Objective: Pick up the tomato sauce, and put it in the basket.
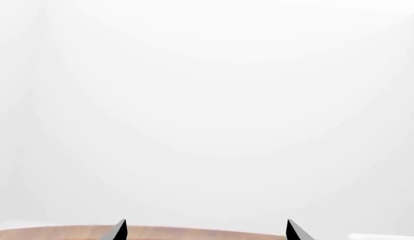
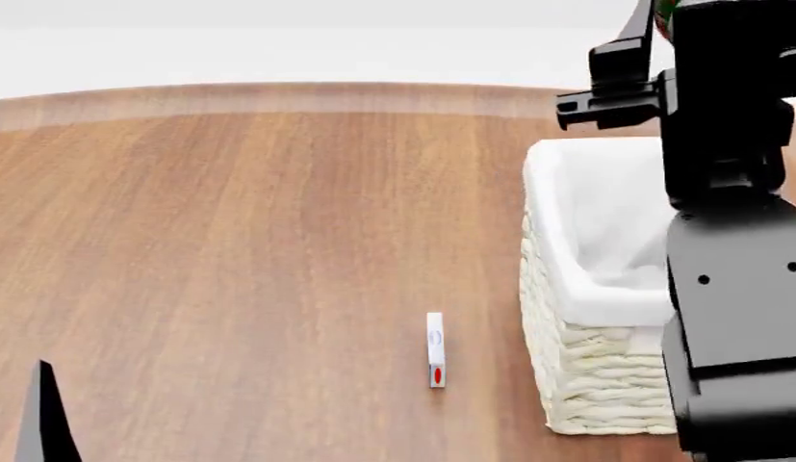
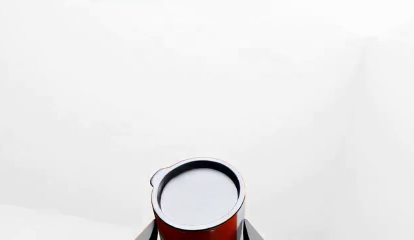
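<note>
The tomato sauce (image 3: 197, 200), a small can with a red side, a silvery top and a dark rim, sat clamped between the fingers of the right gripper (image 3: 197, 231), raised above the desk (image 2: 243, 241). The cream wicker basket (image 2: 590, 375), white-lined, stood near the desk's right edge, partly hidden by the black right arm (image 2: 731, 289). A small white object with a red mark (image 2: 435, 349) lay just left of the basket, and the left gripper (image 1: 207, 231) hung spread and empty.

Woven wicker basket (image 2: 590, 375), cloth-lined; smooth wood-grain table (image 2: 243, 241).
</note>
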`<state>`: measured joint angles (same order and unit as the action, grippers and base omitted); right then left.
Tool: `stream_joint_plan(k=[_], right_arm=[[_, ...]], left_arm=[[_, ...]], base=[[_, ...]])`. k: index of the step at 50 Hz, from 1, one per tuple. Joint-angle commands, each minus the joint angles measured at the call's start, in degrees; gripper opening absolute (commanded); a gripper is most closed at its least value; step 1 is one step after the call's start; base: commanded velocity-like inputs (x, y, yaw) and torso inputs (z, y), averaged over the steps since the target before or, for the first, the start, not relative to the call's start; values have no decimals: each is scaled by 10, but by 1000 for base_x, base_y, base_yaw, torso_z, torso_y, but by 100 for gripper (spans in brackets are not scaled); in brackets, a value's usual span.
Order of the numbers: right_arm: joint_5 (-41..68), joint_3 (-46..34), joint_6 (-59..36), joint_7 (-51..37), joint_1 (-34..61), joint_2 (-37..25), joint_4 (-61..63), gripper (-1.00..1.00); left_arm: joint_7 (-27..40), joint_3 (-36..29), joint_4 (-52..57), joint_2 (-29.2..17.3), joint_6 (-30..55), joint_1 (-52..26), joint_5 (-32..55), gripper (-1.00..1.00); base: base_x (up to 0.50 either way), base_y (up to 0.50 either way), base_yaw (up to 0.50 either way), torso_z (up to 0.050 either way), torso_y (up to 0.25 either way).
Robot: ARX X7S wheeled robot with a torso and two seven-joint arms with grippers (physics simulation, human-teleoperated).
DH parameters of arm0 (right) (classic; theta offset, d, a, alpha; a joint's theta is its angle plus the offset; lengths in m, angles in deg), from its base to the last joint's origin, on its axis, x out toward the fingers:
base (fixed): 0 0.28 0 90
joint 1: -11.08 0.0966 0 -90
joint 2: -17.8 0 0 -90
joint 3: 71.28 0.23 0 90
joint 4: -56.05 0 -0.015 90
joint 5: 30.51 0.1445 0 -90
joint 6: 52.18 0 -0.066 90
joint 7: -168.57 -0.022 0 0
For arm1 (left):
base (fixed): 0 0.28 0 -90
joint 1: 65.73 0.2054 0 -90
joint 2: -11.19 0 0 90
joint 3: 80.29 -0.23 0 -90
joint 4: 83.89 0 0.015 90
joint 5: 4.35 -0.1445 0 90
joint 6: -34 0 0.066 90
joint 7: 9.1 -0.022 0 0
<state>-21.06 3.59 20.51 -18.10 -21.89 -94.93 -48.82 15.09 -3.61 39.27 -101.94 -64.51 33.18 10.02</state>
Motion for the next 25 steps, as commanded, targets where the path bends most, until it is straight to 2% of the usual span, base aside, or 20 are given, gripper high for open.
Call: stream_joint_plan(k=[1, 12, 19, 25], right_arm=[[46, 32, 46, 73, 114, 51, -292, -100], [92, 70, 34, 110, 162, 65, -443, -100], [81, 67, 61, 101, 166, 67, -488, -100], [60, 55, 81, 93, 206, 75, -593, -100]], left_arm=[[2, -7, 15, -3, 5, 5, -8, 100], [2, -6, 11, -6, -2, 8, -4, 100], [3, -8, 7, -5, -2, 6, -5, 100], [4, -10, 7, -5, 2, 3, -6, 100]], base=[[0, 0, 0, 0, 0], [0, 0, 0, 0, 1], [0, 0, 0, 0, 0], [0, 0, 0, 0, 0]])
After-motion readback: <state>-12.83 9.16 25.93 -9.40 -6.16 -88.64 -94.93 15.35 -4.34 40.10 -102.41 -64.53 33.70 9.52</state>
